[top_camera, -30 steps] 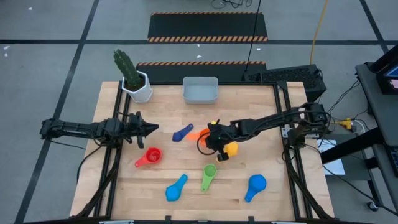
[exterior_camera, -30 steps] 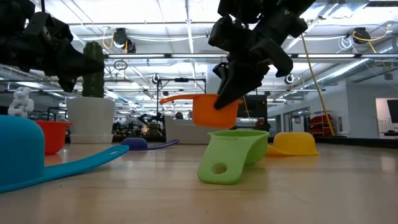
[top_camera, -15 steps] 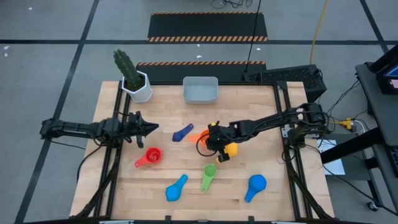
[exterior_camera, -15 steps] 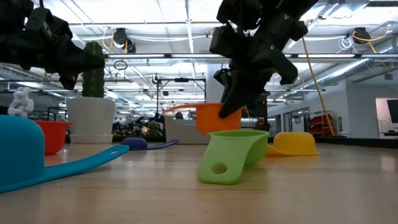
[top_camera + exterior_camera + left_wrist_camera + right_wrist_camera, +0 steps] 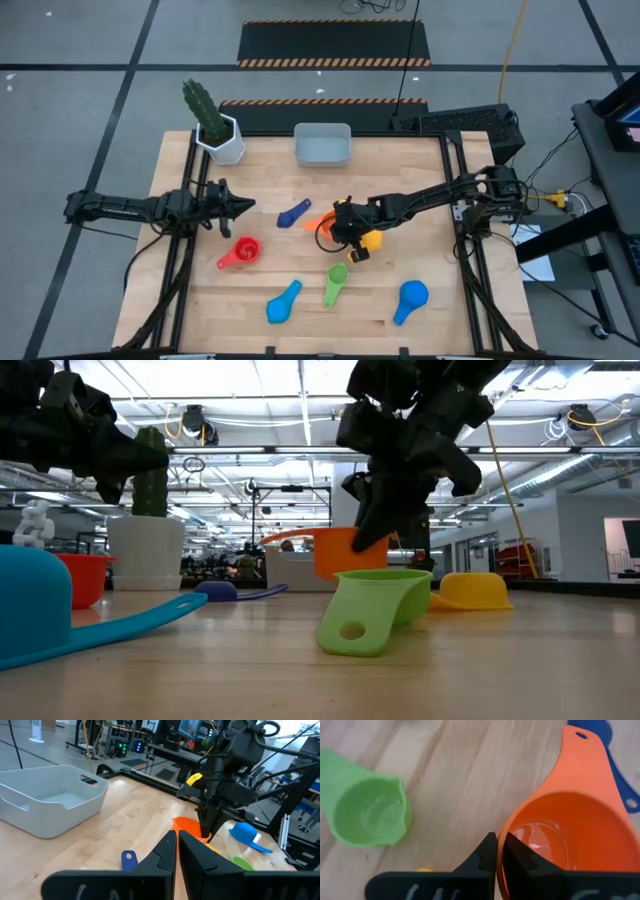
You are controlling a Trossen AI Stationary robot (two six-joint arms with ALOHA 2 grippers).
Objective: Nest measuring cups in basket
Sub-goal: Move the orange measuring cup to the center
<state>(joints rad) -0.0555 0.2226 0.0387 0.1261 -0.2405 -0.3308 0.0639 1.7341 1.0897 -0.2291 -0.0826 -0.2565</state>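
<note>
Seven-cup set is fully accounted for: all seven cups are seen. The orange cup [image 5: 335,550] is held clear of the tabletop, upright, pinched at its rim, handle pointing toward the dark blue cup [image 5: 293,213], which lies near the table's centre. The yellow cup [image 5: 372,239] is seen inverted just beside the orange one. The green cup [image 5: 335,284] and red cup [image 5: 240,252] rest upright. Two light blue cups [image 5: 283,301] [image 5: 410,299] lie inverted near the front edge. The basket [image 5: 322,145], pale grey-blue and empty, sits at the far edge.
</note>
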